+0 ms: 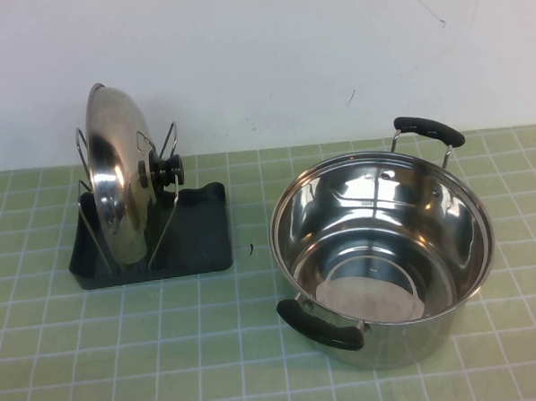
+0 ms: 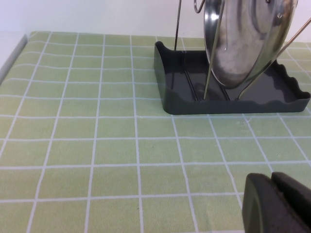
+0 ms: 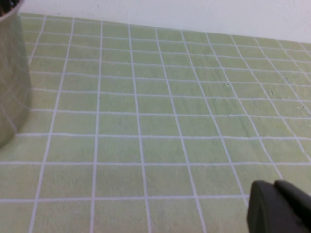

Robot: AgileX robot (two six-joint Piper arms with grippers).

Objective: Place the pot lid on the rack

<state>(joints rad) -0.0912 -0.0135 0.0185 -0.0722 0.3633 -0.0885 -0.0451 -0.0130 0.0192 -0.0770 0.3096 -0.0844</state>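
The shiny steel pot lid (image 1: 119,186) with its black knob (image 1: 163,171) stands on edge in the dark plastic rack (image 1: 202,231), held between the upright wire loops (image 1: 165,201). It also shows in the left wrist view (image 2: 248,41), standing in the rack (image 2: 194,97). My left gripper (image 2: 272,191) is shut and empty, low over the mat, well short of the rack. My right gripper (image 3: 274,194) is shut and empty over bare mat beside the pot's wall (image 3: 12,73). Neither gripper shows in the high view.
A deep steel pot (image 1: 383,253) with two black handles (image 1: 319,325) stands open on the right of the green checked mat (image 1: 168,349). A white wall runs behind the table.
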